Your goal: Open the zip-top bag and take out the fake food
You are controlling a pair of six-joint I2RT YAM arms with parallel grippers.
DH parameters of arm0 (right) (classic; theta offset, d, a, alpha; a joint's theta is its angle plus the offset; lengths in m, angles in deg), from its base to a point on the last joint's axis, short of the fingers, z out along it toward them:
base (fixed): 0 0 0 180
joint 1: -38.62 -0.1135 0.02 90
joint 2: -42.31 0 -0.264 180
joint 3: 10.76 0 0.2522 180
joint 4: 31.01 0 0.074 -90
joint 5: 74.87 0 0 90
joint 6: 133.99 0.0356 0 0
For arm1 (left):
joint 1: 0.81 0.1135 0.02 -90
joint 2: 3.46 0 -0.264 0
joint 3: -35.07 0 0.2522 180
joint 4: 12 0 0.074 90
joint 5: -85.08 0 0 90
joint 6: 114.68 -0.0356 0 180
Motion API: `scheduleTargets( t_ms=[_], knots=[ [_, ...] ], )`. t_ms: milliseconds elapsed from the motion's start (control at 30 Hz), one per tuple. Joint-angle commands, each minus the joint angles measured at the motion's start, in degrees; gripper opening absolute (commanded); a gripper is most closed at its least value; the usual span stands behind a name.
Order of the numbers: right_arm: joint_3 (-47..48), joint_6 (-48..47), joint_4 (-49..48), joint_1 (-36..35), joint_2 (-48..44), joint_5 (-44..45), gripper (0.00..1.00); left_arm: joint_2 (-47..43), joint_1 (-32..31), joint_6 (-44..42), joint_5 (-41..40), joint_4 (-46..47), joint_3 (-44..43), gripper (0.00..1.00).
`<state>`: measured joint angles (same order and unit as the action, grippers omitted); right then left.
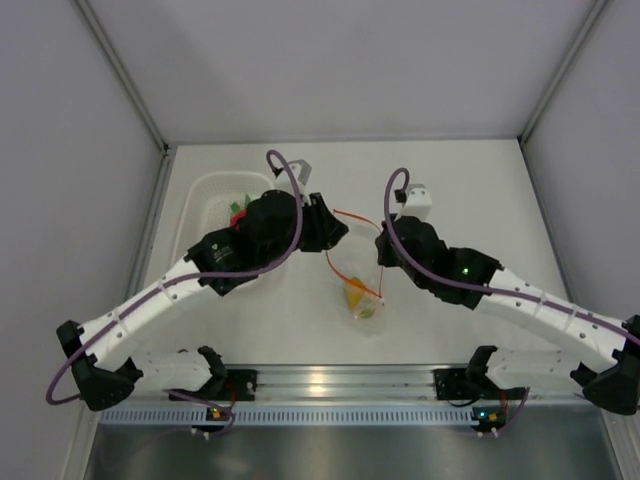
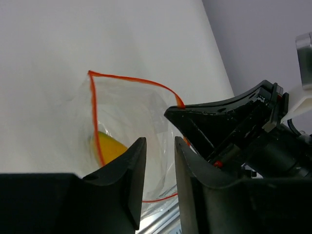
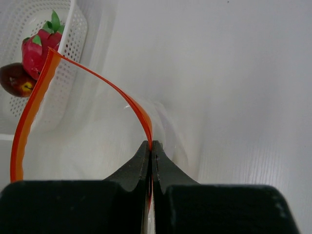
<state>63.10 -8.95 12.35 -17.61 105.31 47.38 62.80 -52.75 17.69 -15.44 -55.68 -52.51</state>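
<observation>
One fruit bagged: the yellow-orange toy fruit (image 2: 111, 147) sits low inside the zip-top bag (image 1: 366, 303), seen through the clear film.
Two fruits out: the red toy fruit (image 3: 36, 48) with green leaves and the maroon toy fruit (image 3: 14, 80) lie touching each other in the white perforated basket (image 3: 78, 34).
Bag place: on the table (image 1: 450, 170) to the right of the basket, off its near right corner and apart from it.
Bag mouth: pulled wide, with the orange-red zip strip (image 3: 34, 102) arching in an open loop.
Left gripper (image 2: 160, 141): just right of the basket, at the bag's nearer rim. Its jaws are parted by a narrow gap with clear film showing through. I cannot tell whether it has hold of the film.
Right gripper (image 3: 150, 146): farther right of the basket, across the bag mouth. Its jaws are pressed together, pinching the zip strip at the rim.
</observation>
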Motion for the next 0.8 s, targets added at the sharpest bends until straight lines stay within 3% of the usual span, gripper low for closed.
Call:
scheduleTargets(
  t_ms=[0, 133, 300, 767],
  knots=[
    [0.6, 2.2, -0.1, -0.9, -2.4, -0.7, 0.00, 3.8, -2.7, 1.2, 0.1, 6.1, -2.6, 0.34],
    [-0.5, 3.4, -0.5, -1.1, -3.7, -1.5, 0.00, 8.5, -5.0, 2.5, 0.5, 11.2, -2.5, 0.24],
    [-2.2, 5.4, -1.6, -1.4, -6.1, -3.3, 0.00, 12.0, -5.6, 3.3, -0.5, 17.1, -0.3, 0.00],
    [-4.0, 6.9, -0.7, -1.7, -9.8, -2.6, 0.00, 12.7, -6.6, 2.4, 0.4, 36.8, 17.5, 0.00]
  ],
)
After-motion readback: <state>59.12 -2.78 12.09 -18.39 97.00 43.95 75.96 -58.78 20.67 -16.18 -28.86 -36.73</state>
